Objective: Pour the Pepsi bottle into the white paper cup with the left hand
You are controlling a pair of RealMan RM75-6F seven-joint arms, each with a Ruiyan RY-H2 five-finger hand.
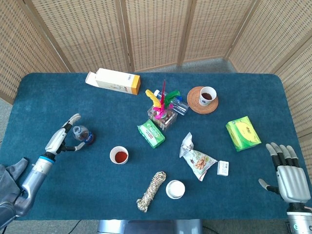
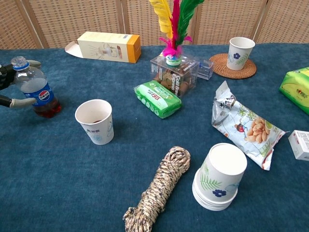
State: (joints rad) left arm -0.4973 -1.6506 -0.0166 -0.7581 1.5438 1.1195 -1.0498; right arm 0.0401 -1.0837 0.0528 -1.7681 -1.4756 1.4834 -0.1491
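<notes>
Head view: left hand (image 1: 62, 139), fingers spread wide, flanks the upright clear plastic Pepsi bottle (image 1: 83, 135) near the white paper cup (image 1: 119, 155); right hand (image 1: 287, 171) lies open.

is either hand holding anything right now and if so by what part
Nothing is clearly held. The left hand has its fingers spread around the Pepsi bottle, at label height, but a closed grip cannot be told. The right hand is open and empty.
</notes>
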